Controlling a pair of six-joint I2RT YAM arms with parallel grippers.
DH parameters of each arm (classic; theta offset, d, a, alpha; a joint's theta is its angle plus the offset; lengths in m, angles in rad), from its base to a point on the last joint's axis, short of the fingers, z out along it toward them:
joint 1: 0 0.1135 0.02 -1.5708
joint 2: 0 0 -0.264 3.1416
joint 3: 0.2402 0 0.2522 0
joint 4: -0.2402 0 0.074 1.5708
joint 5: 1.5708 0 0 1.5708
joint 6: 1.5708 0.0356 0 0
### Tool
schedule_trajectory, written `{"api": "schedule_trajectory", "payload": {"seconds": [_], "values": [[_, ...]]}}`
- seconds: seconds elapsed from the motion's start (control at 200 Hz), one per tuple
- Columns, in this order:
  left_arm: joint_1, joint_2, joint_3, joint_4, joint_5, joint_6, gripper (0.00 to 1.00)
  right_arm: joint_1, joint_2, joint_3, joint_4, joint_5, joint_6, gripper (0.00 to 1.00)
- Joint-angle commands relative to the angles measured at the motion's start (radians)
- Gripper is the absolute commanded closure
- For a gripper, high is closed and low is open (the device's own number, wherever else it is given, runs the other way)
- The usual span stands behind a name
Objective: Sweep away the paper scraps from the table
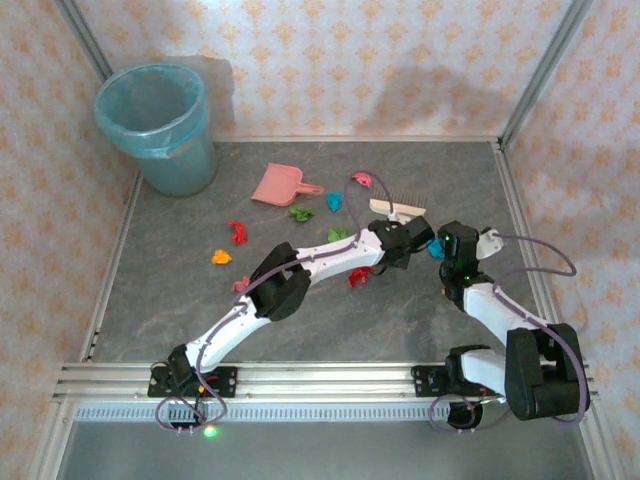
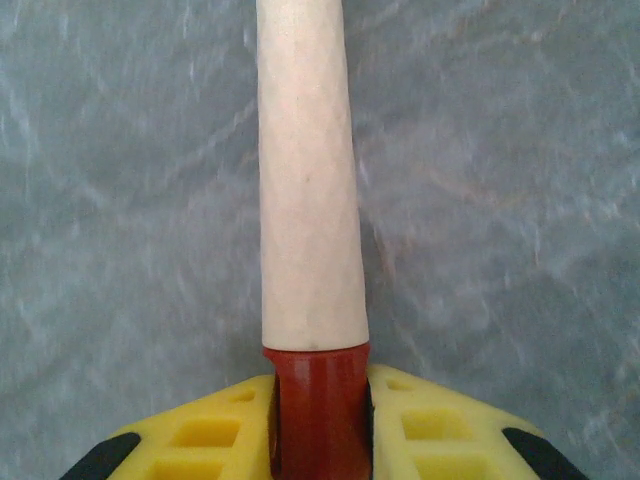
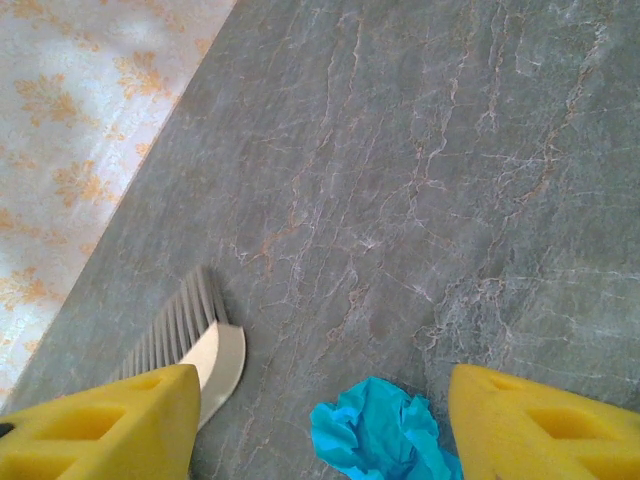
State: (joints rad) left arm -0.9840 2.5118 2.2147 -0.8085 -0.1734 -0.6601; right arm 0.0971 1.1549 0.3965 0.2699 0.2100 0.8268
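2 arms angle inward, left pincer [image 2: 318, 425] clamping brush handle [image 2: 308, 200].

Cream handle [image 2: 305, 200] in left pincer [image 2: 318, 415]

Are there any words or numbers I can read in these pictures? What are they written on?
None: no words, numbers or signs can be read. The blue bin, pink dustpan, brush and paper scraps are plain, and the walls have only an orange flowery pattern, no letters.
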Motion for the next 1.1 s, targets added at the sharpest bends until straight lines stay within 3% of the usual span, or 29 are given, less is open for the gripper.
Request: {"api": "schedule_trajectory", "payload": {"seconds": [0.0, 0.09, 0.17, 0.22, 0.345, 0.485, 0.686, 0.886, 1.096], "values": [[-0.022, -0.066, -0.065, -0.007, -0.036, -0.159, 0.74, -0.004, -0.003, 0.007, 0.017, 0.018, -0.008, 0.34], [-0.026, -0.062, -0.075, -0.009, -0.011, -0.188, 0.65, -0.004, -0.004, 0.006, 0.017, 0.019, -0.008, 0.34], [-0.026, -0.059, -0.058, -0.028, 0.002, -0.192, 0.34, -0.004, -0.007, 0.004, 0.017, 0.019, -0.007, 0.34], [-0.025, -0.063, -0.044, -0.036, -0.001, -0.178, 0.23, -0.004, -0.007, 0.004, 0.017, 0.02, -0.006, 0.34], [-0.013, -0.053, 0.048, -0.087, -0.041, -0.118, 0.12, -0.004, -0.008, 0.002, 0.018, 0.019, -0.007, 0.34], [0.032, 0.019, 0.208, -0.177, -0.041, -0.065, 0.16, -0.004, -0.008, 0.002, 0.018, 0.02, -0.006, 0.34], [0.079, 0.107, 0.328, -0.153, 0.035, 0.042, 0.22, -0.003, -0.011, -0.001, 0.02, 0.021, -0.004, 0.34], [0.111, 0.174, 0.382, -0.098, 0.138, 0.119, 0.27, -0.004, -0.005, 0.002, 0.02, 0.018, -0.006, 0.34], [0.111, 0.208, 0.403, -0.066, 0.138, 0.162, 0.35, -0.003, 0.004, 0.005, 0.026, 0.013, -0.006, 0.35]]}}
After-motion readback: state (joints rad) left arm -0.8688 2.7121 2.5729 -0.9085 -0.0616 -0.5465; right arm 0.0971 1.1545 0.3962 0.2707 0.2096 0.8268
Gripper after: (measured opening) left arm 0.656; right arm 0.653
